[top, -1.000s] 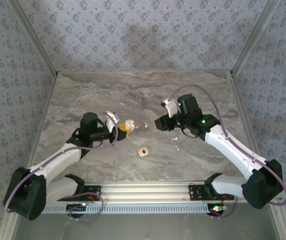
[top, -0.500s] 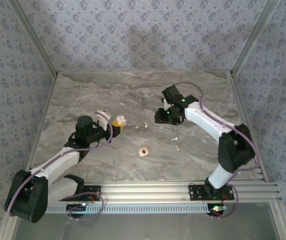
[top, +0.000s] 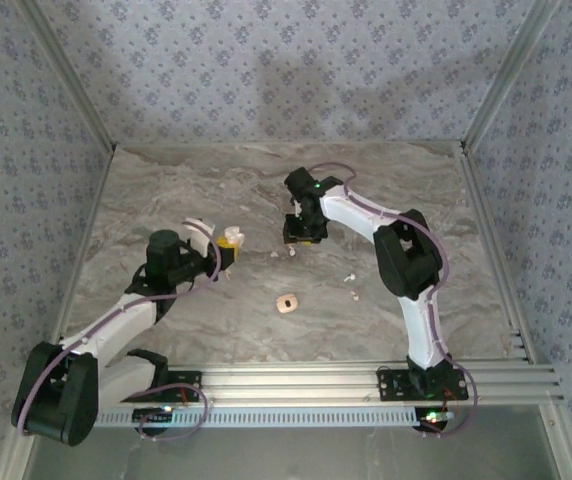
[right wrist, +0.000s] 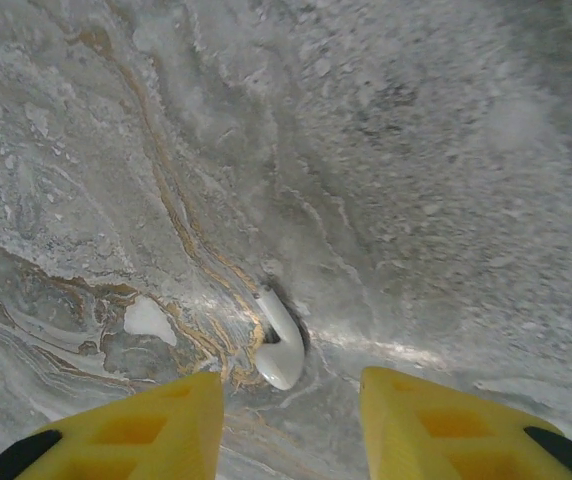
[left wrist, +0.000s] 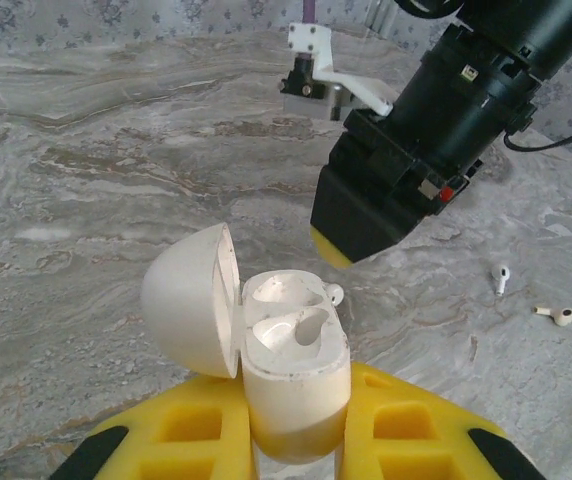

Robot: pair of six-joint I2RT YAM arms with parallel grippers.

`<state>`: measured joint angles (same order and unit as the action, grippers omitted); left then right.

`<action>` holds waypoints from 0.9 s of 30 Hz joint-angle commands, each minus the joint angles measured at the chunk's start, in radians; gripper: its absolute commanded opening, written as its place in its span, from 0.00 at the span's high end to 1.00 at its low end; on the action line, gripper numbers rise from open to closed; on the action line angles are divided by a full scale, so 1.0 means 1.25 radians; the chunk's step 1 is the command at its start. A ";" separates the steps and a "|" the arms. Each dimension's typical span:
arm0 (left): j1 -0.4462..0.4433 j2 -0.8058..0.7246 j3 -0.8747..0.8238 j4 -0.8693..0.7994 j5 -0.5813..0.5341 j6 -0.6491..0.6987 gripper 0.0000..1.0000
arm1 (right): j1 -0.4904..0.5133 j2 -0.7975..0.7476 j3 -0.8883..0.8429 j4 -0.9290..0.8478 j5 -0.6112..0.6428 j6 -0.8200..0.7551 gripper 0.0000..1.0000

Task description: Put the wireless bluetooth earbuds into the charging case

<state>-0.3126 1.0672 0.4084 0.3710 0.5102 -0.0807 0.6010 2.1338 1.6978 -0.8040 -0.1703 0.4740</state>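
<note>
Yellow pads of the left hand are clamped on the lower half of the charging case, which stands upright between them. Its lid is swung open to that hand's left and its two wells look empty. Just beyond the case, the right hand points down at the table with its jaws apart, and one earbud lies flat between them, touched by neither. The step in hand looks like the first pick. The next move calls for lowering a little, closing squarely on that small, slippery earbud without flicking it away, then carrying it to the left hand's open case. Two more pale bits lie well off to the right hand's far side, and a tan piece sits nearer the arm bases. Compared with a second ago, the right arm has swung inward and folded, bringing its hand over this earbud, while the left hand has drawn the case slightly back.
</note>
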 commanded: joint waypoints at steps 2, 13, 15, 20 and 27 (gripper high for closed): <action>0.011 -0.016 0.008 0.016 -0.001 -0.007 0.82 | 0.010 0.038 0.038 -0.056 -0.003 -0.017 0.59; 0.021 -0.013 0.014 0.010 0.002 -0.006 0.82 | 0.020 0.081 0.059 -0.066 -0.007 -0.026 0.65; 0.021 -0.014 0.014 0.008 0.002 -0.005 0.82 | 0.021 0.086 0.059 -0.069 -0.006 -0.027 0.66; 0.022 -0.018 0.018 0.004 0.003 -0.005 0.82 | 0.025 0.095 0.059 -0.067 0.000 -0.028 0.66; 0.022 -0.019 0.026 -0.010 0.002 0.002 0.82 | 0.025 0.092 0.054 -0.070 0.018 -0.042 0.70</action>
<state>-0.2935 1.0672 0.4088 0.3656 0.5076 -0.0803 0.6220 2.2265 1.7531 -0.8570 -0.1596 0.4435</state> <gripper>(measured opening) 0.195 0.302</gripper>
